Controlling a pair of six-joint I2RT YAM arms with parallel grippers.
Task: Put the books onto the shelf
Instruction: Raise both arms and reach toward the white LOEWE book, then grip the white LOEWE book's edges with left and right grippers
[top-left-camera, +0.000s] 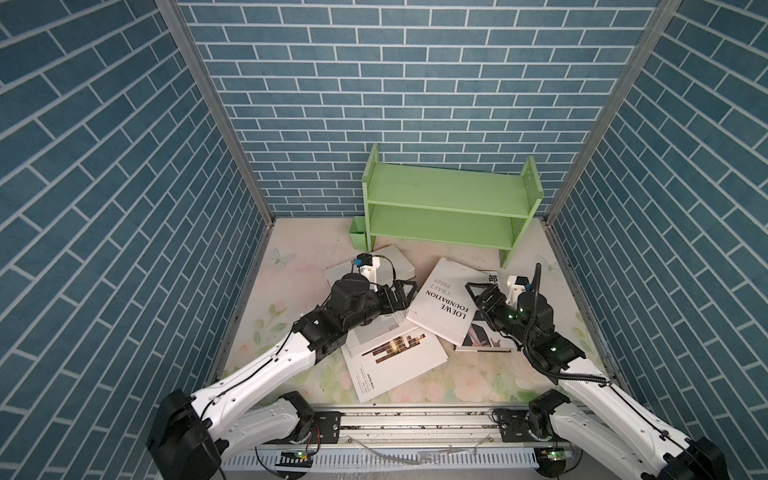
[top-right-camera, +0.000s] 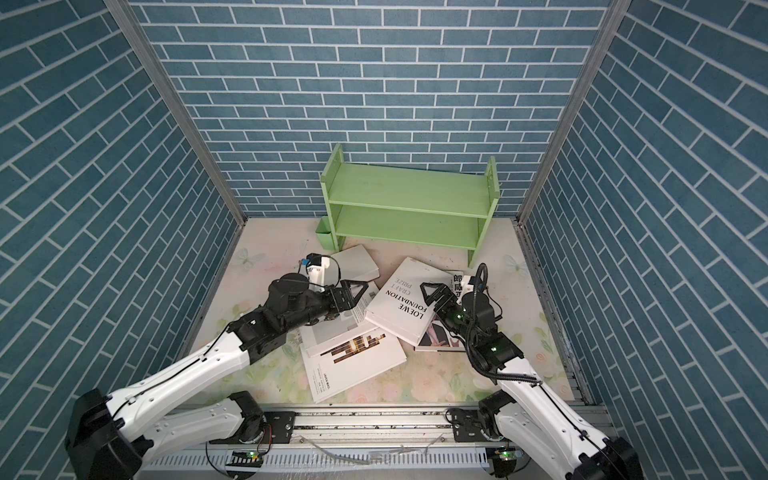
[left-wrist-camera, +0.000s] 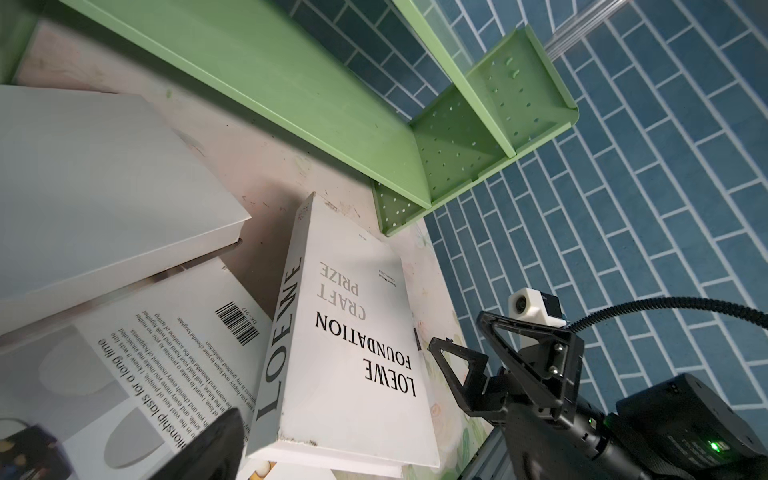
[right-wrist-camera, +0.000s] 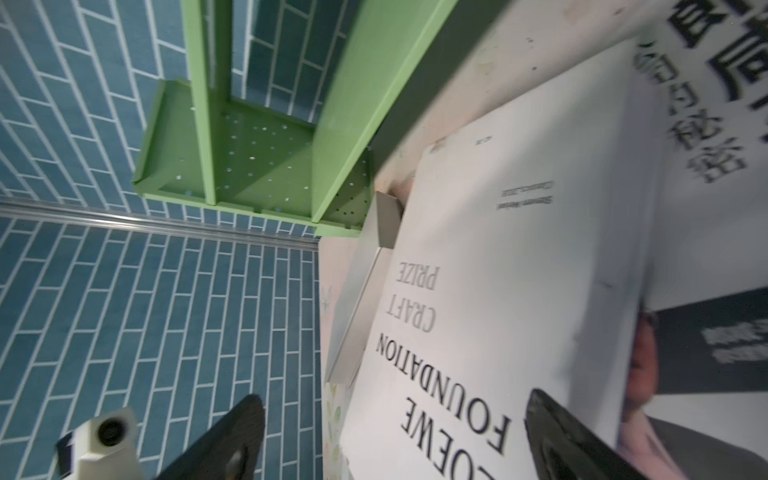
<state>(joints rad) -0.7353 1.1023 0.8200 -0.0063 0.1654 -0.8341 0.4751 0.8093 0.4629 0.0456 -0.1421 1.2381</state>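
Note:
The light green shelf (top-left-camera: 444, 201) (top-right-camera: 405, 199) stands at the back of the table with both tiers bare. Several white books lie scattered in front of it. The LOEWE book (top-left-camera: 446, 305) (left-wrist-camera: 353, 353) (right-wrist-camera: 498, 270) lies tilted on top, over a portrait book (top-left-camera: 482, 338) and a barcode-backed book (left-wrist-camera: 166, 332). A plain white book (top-left-camera: 395, 262) lies behind the left arm, and another book (top-left-camera: 395, 361) lies nearer the front. My left gripper (top-left-camera: 409, 297) is open beside the LOEWE spine. My right gripper (top-left-camera: 473, 297) (right-wrist-camera: 395, 436) is open over the opposite edge, gripping nothing.
A small green cup (top-left-camera: 358, 236) hangs at the shelf's left foot. Blue brick walls enclose three sides. The arms' metal rail (top-left-camera: 415, 419) runs along the front edge. Bare floral table (top-left-camera: 291, 257) shows at the back left.

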